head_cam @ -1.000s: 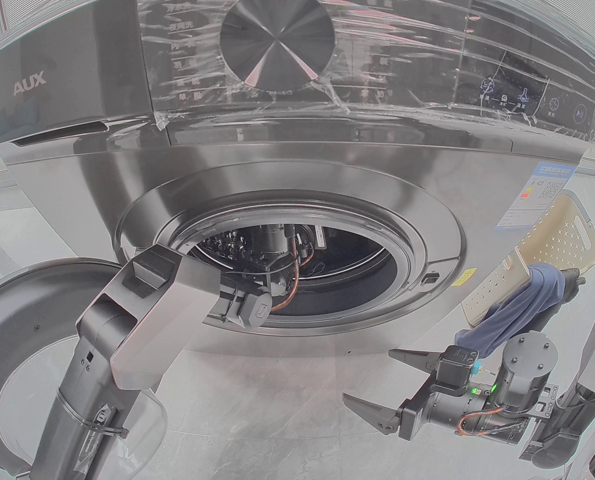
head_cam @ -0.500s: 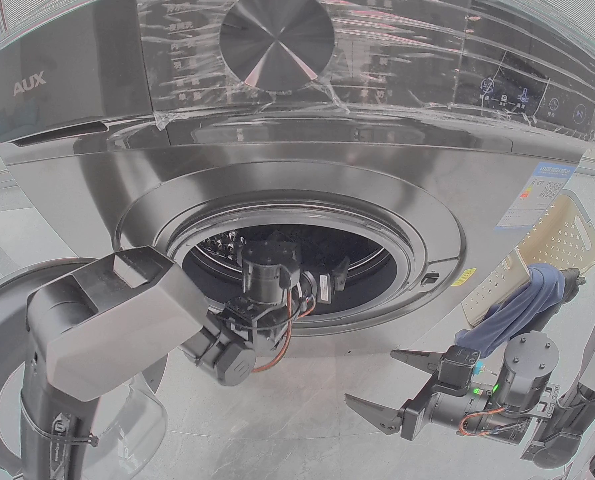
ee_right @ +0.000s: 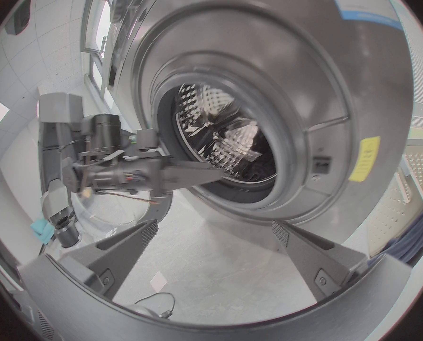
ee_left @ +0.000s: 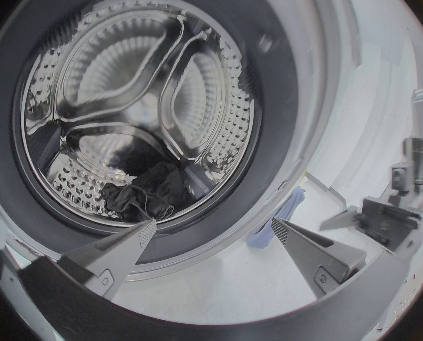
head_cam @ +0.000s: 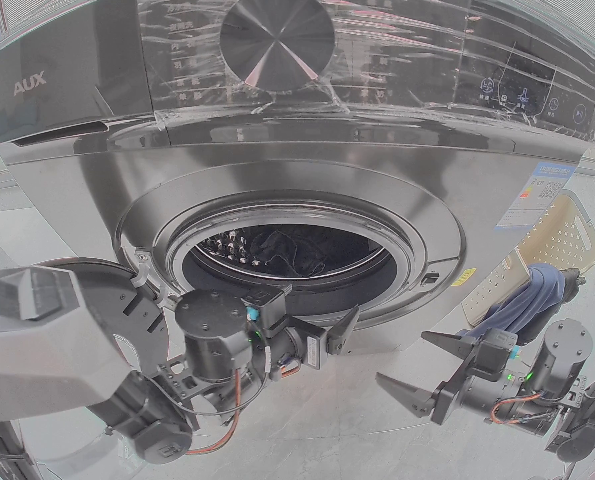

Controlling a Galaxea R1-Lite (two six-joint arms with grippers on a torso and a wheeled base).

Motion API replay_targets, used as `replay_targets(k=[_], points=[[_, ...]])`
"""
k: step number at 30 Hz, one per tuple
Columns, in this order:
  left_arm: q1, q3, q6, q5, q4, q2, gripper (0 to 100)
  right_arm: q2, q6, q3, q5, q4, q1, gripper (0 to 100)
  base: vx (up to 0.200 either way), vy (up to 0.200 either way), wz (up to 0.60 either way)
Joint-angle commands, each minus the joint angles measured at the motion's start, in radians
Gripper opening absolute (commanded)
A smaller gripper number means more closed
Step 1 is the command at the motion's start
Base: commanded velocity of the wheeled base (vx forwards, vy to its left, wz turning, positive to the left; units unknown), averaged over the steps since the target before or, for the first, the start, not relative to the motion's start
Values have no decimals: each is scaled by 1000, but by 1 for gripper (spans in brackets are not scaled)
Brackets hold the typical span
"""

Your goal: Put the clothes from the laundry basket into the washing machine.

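Hovering spread, empty: left claw [ee_left: 210, 223] facing washing machine [head_cam: 324, 175], right claw [head_cam: 404, 358] near laundry basket [head_cam: 564, 235]

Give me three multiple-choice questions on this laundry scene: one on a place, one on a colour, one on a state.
1. Where does the dark garment lie? A in the drum; B on the floor; C atop the machine.
2. What colour is the hanging garment on the laundry basket? A red; B blue; C white.
3. How is the right gripper? A shut on cloth; B open, empty; C shut on nothing.
Answers: A, it lies on the drum's bottom; B, blue cloth hangs over the rim; B, its jaws stand apart, empty.
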Motion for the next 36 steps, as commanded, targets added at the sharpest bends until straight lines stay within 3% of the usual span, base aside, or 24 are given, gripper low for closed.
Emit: replay_targets(k=[1,4,9,10,13,17,18,20,21,23,26,32,34,36], points=[[-30,143,4,-1,-18,-209,100,-161,-2,48,-26,4,-84,100,0,0,0],[-33,206,4,9,-20,-267,100,-211,-7,62,-27,9,-128,100,0,0,0],[-27,310,7,10,-41,-386,100,-285,-7,84,-26,35,-199,100,-200,0,0],[-24,348,12,12,-43,-444,100,-322,-5,84,-21,70,-243,100,-200,0,0],[-19,370,16,12,-37,-485,100,-353,-5,84,-17,103,-268,100,-200,0,0],[18,436,35,7,-34,-579,100,-506,-10,84,-23,276,-283,100,-200,0,0],[32,459,51,7,-37,-613,100,-587,-16,84,-24,377,-285,100,-200,0,0],[36,474,70,7,-34,-640,100,-647,-17,84,-24,446,-285,100,-200,0,0],[55,506,87,4,-24,-697,100,-767,-17,84,-23,595,-289,100,-200,0,0],[56,510,87,4,-24,-700,100,-773,-17,84,-23,603,-289,100,-200,0,0],[82,580,88,1,-24,-767,100,-971,-25,84,-20,804,-329,100,-200,0,0],[130,621,82,13,6,-855,100,-1173,-40,79,-20,995,-401,100,-200,0,0],[154,621,82,15,86,-936,100,-1264,-40,70,-13,1078,-446,100,-200,0,0],[185,620,76,12,238,-1062,100,-1356,-40,67,-10,1163,-478,100,0,0,0]])
